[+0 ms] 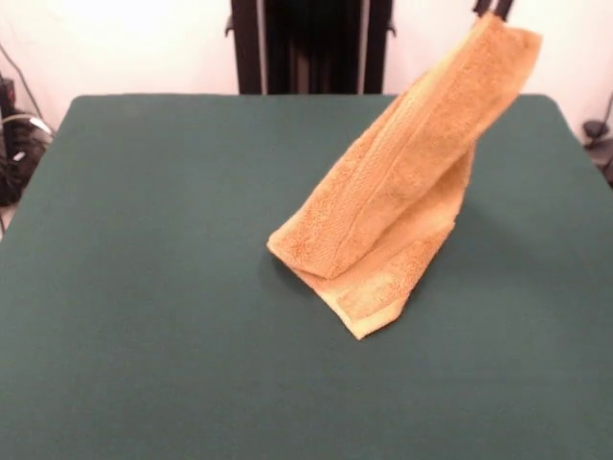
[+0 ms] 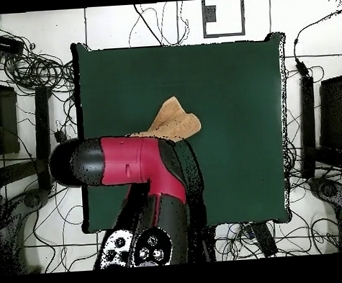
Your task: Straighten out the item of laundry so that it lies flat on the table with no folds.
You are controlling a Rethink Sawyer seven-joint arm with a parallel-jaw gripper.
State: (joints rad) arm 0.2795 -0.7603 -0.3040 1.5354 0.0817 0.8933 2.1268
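Note:
The orange-tan towel (image 1: 402, 192) hangs folded from its upper corner at the top right of the front view. Its lower end rests bunched on the dark green table (image 1: 144, 249) right of centre. My gripper (image 1: 490, 8) shows only as black tips at the top edge, shut on the towel's raised corner. In the overhead view the red and black arm (image 2: 132, 160) covers the gripper and most of the towel (image 2: 174, 122). Only the towel's resting end shows there, left of the middle of the table (image 2: 236, 93). No care tag shows.
The black pedestal (image 1: 311, 43) stands behind the table's far edge. Cables and dark equipment (image 2: 26, 84) lie on the floor around the table on all sides.

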